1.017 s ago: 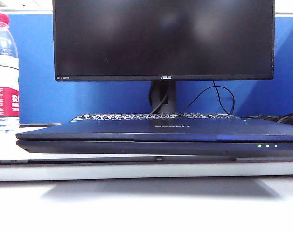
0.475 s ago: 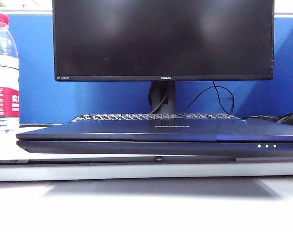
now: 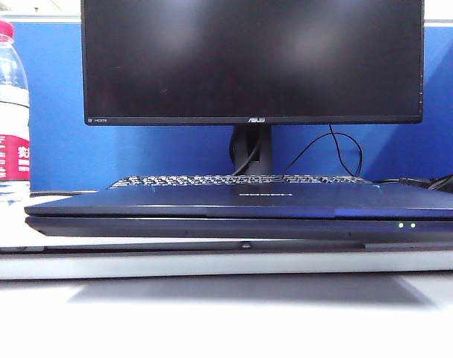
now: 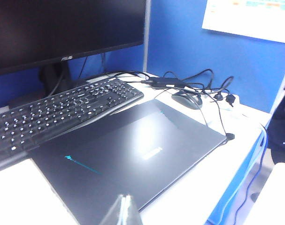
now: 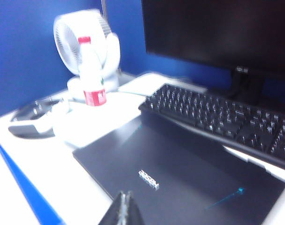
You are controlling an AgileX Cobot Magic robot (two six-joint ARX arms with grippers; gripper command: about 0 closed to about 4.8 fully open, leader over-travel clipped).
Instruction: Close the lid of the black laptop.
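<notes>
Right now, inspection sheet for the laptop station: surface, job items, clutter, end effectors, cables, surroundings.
Surface: white desk, bare near the front.
Job's things: slim black laptop with its dark navy lid folded flat; two green LEDs lit.
Clutter: separate black keyboard, black mouse, clear water bottle with red label, white desk fan.
End effectors: left end effector and right end effector above the lid, both shut, holding nothing.
Cables: loose black cables beside the mouse.
Surroundings: large black ASUS monitor, blue partition.
</notes>
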